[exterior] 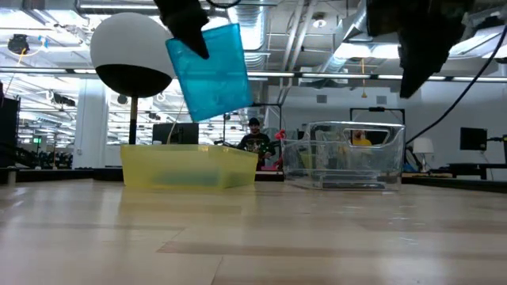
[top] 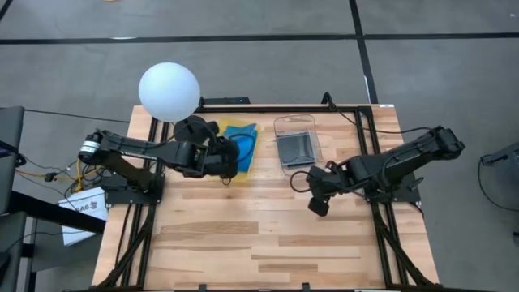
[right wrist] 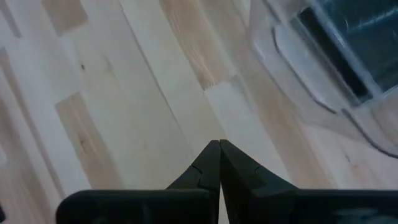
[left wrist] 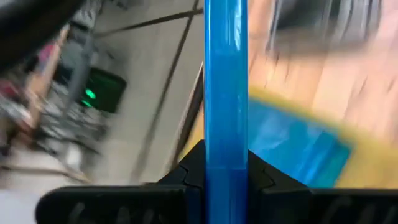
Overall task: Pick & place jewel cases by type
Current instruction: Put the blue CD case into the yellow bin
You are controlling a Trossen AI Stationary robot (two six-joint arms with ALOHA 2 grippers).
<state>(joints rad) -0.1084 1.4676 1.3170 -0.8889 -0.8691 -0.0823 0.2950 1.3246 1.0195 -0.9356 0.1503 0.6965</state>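
The left gripper point(exterior: 190, 36) is clamped on a blue jewel case point(exterior: 214, 71), holding it tilted in the air above the yellow tray point(exterior: 190, 168), where at least one blue case point(left wrist: 298, 146) already lies. The clear container point(top: 296, 139) to the right holds a dark case point(top: 295, 147), so sorting looks well advanced. The right gripper point(right wrist: 219, 163) hangs pinched together and empty over bare table point(top: 259, 243) near the container, and a white globe lamp point(top: 169, 92) stands close behind the tray.

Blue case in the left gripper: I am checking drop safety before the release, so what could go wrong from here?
1. The left gripper pinches the blue case by its upper edge, tilted and high above the yellow tray; released there, it may bounce or land on the rim.
2. Such an edge hold might slip early.
3. The right gripper, shut over bare table, seems clear.
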